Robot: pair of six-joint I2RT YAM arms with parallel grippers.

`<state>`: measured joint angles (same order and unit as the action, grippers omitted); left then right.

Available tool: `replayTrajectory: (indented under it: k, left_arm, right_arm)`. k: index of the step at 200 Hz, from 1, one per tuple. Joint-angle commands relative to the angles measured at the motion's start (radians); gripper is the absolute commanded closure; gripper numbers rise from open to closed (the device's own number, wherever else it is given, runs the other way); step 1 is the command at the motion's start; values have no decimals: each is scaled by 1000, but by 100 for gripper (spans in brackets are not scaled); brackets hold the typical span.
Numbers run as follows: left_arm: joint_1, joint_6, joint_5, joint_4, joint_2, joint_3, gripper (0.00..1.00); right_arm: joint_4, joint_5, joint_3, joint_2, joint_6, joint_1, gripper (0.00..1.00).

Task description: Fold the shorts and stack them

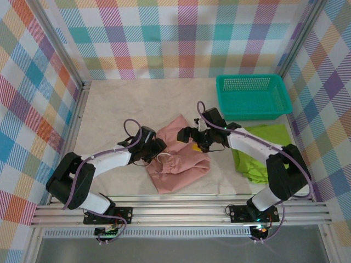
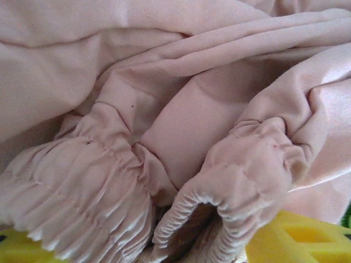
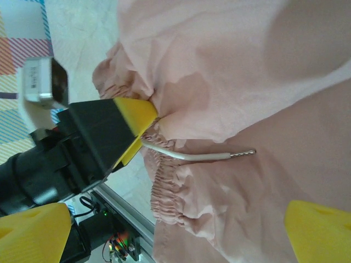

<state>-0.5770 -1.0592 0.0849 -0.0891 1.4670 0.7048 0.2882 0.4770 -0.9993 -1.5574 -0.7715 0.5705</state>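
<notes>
**Surface** point(image 1: 115, 109): pale and marbled, closed in by plaid walls point(image 1: 164, 38) on three sides, with a metal rail point(image 1: 181, 211) along the near edge. There is open room across the far left and far centre. The right side is crowded.

**Pink shorts** point(image 1: 178, 156): lying crumpled at the centre of the surface, between the two arms and well clear of every wall. The gathered waistband point(image 2: 93, 192) faces the left arm. A white drawstring point(image 3: 197, 156) lies loose across the cloth.

**Green shorts** point(image 1: 260, 156): spread at the right, just in front of the basket and close to the right wall. They are partly under the right arm point(image 1: 252, 143) and apart from the pink pair.

**Left fingers** point(image 2: 296, 235): yellow tips set wide apart at the pink shorts' left edge. The bunched waistband fills the gap between them and touches them. The right wrist view shows one tip pressed against the waistband fold.

**Right fingers** point(image 3: 321, 233): spread wide and holding nothing. They are poised over the upper right part of the pink shorts. Whether they touch the cloth cannot be told.

**Basket** point(image 1: 253, 82): teal plastic mesh, upright in the far right corner. Its perforated bottom is partly in sight.
</notes>
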Motion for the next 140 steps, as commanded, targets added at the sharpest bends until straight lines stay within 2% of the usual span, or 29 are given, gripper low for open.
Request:
replayTrajectory:
  k: [1,11,39,55,74,104,140]
  left_arm:
    - [-16,-10,-7,63,8,-1,43]
    - [-18,-18,5,90,16,-4,47]
    - [-24,-39,27,132,30,-9,70]
    - [-27,-51,23,152,22,-17,79]
    - [-29,-53,29,157,19,-15,100]
    - [-29,-40,24,84,-9,38,100]
    - [-37,-22,11,-89,-55,208,100]
  right_arm:
    - [-78,53,27,-54,-47,-1,1]
    - [-105,59,41,-76,-63,-1,0]
    - [-167,80,63,-127,-95,2,1]
    - [-197,92,72,-150,-111,4,1]
    - [-214,97,78,-158,-121,5,1]
    - [-184,62,67,-79,-100,-1,0]
    - [-2,-57,24,135,-31,-59,1]
